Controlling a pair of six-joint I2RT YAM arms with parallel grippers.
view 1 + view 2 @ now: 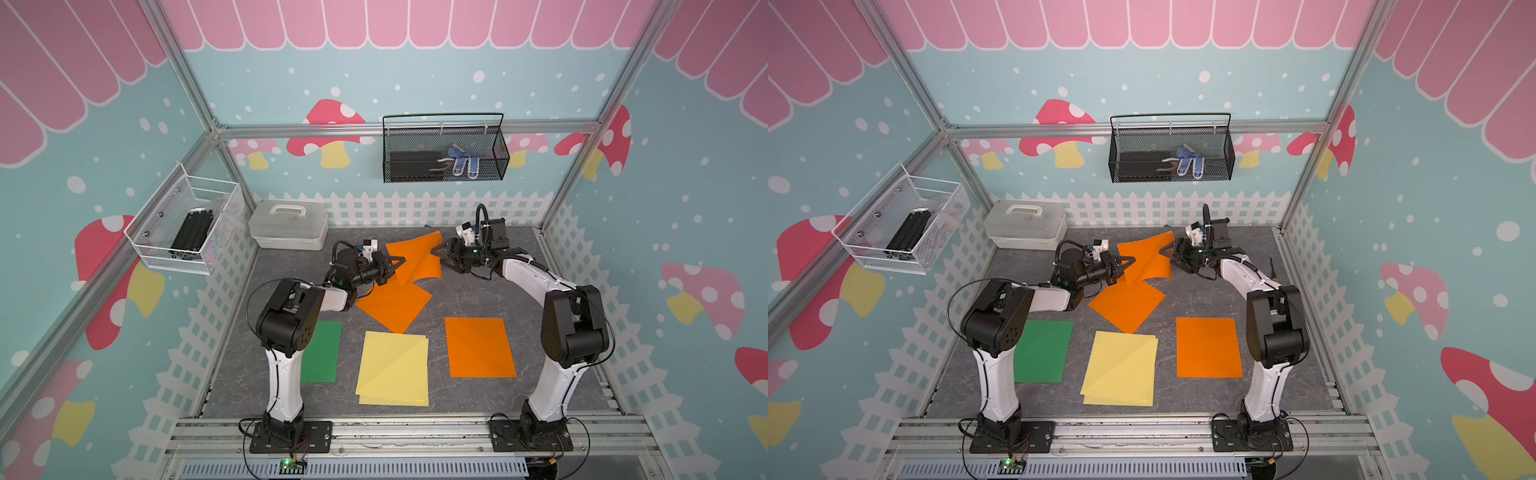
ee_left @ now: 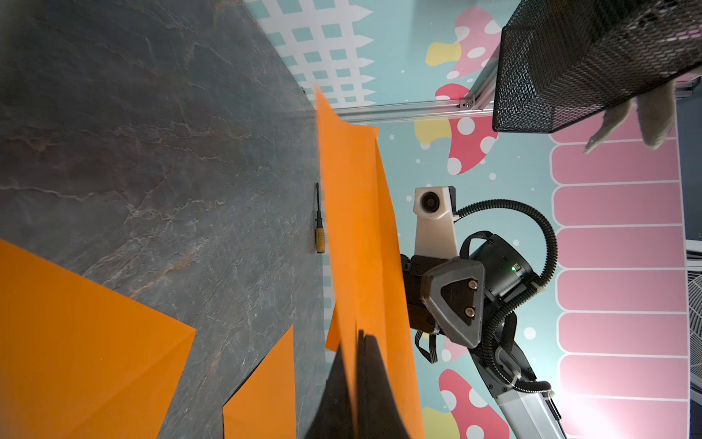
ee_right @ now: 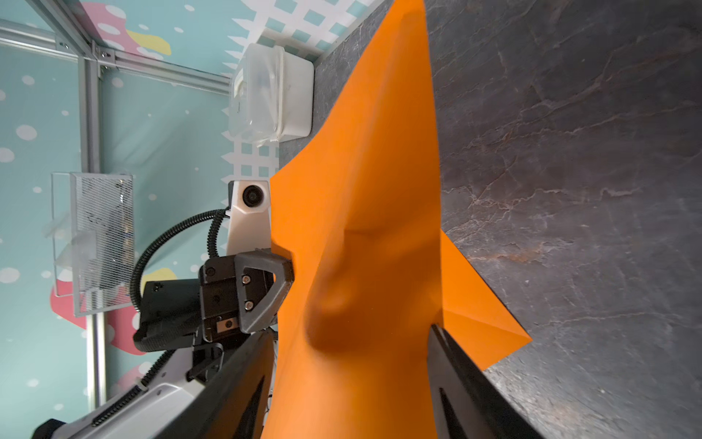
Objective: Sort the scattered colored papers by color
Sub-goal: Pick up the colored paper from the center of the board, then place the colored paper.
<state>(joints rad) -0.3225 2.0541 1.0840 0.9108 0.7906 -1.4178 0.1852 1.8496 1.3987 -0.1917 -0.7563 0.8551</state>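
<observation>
A bright orange paper [image 1: 419, 257] [image 1: 1148, 257] hangs lifted and creased between my two grippers at the back of the table. My left gripper [image 1: 402, 261] [image 2: 358, 340] is shut on one edge of it [image 2: 353, 228]. My right gripper [image 1: 435, 251] [image 3: 349, 330] stands open at the opposite edge, its jaws wide apart with the sheet [image 3: 364, 190] running between them. Flat on the table lie a tilted orange paper [image 1: 395, 305], another orange paper [image 1: 480, 347] to the right, two overlapping pale yellow papers [image 1: 392, 368] and a dark green paper [image 1: 321, 351], partly hidden by the left arm.
A white plastic case [image 1: 289, 224] stands at the back left. A white mesh basket [image 1: 187, 226] hangs on the left wall and a black mesh basket [image 1: 444, 153] on the back wall. A small screwdriver [image 2: 319, 224] lies near the right fence.
</observation>
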